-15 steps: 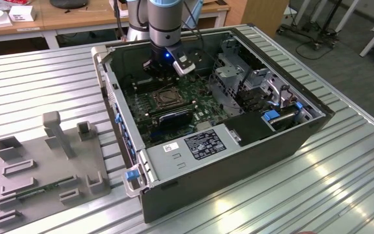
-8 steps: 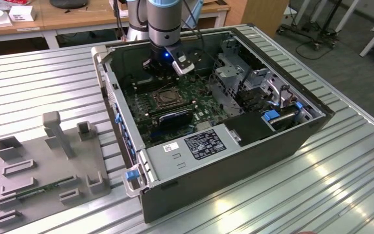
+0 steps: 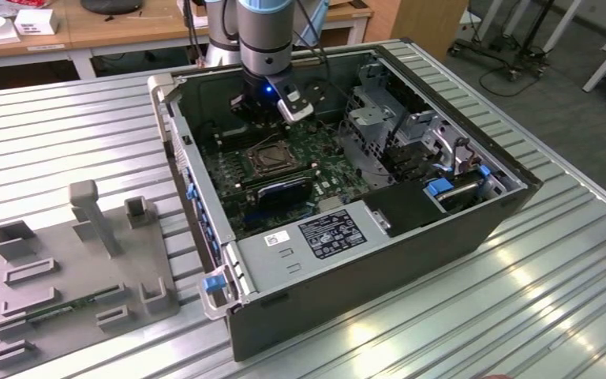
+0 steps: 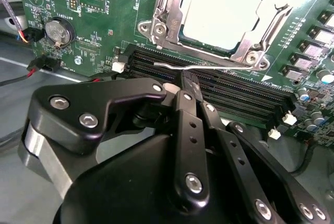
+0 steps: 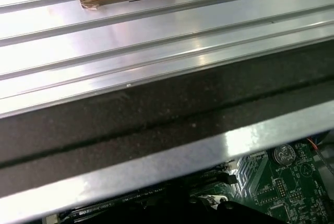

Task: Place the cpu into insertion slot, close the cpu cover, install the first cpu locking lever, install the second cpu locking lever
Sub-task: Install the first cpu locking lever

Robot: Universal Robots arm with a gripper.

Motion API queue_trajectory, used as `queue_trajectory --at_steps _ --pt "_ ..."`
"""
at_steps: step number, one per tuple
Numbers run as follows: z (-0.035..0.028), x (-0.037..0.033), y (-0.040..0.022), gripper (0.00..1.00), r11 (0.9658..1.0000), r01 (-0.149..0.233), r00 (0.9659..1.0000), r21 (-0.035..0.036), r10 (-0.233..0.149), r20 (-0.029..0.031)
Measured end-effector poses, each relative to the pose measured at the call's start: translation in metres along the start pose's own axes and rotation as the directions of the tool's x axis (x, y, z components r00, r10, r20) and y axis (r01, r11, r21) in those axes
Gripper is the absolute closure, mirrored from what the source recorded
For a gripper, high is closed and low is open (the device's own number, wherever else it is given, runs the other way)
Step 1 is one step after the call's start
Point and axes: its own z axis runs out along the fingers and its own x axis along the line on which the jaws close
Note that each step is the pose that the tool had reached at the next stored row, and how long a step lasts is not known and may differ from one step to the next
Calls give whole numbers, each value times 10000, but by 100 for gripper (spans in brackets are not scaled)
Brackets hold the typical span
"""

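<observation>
Gripper (image 4: 190,85) low inside the open computer case (image 3: 514,207), fingers pinched together on nothing, tips over the long black memory slots (image 4: 219,91) just beside the insertion slot (image 4: 156,31). Cpu (image 4: 222,7) already seated there, pale square inside the silvery cpu cover (image 4: 245,51) — cover seemingly down over it, though hard to confirm. Thin wire locking lever (image 4: 203,68) lying along the socket edge nearest the fingers, apparently not yet hooked. Likely trouble: slipping off so thin a wire, springing it back — or scraping the slot latches and board parts crowded close by.
</observation>
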Motion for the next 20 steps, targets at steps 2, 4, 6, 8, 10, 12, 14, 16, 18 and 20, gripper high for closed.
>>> queue_trajectory --at_steps 2,4,6,8,10,12,14,16,18,20 --pt "0 0 0 89 10000 -5 10000 0 5 1" --pt "-15 0 2 89 10000 -6 10000 -1 6 1" --pt "-45 -2 10 89 10000 -9 10000 -12 9 -1" --pt "-77 -5 17 89 10000 -9 10000 -28 9 -6" --pt "-109 -7 24 89 10000 -14 10000 -57 14 -14" --pt "-126 -8 28 89 9999 -20 10000 -120 20 -31" --pt "-127 -8 28 89 9999 -24 10000 -135 23 -34" --pt "-126 -8 29 89 9999 -24 10000 -139 23 -35" --pt "-128 -3 27 89 9999 -24 10000 -149 23 -35" --pt "-129 12 24 89 9997 -31 10000 -234 30 -38"
